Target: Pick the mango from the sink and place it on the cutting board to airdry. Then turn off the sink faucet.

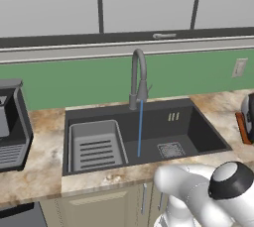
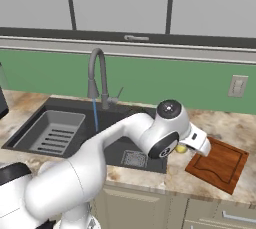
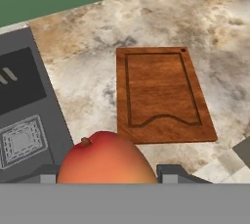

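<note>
Above marbled counter [image 3: 93, 71], orange-red rounded mango [image 3: 102, 162] with brown stem.

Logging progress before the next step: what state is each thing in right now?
mango: held in the gripper, above the counter, short of the board
cutting board: bare
sink faucet: running, water streaming down
sink: mango gone
rack tray: sitting in the sink's left side
</note>
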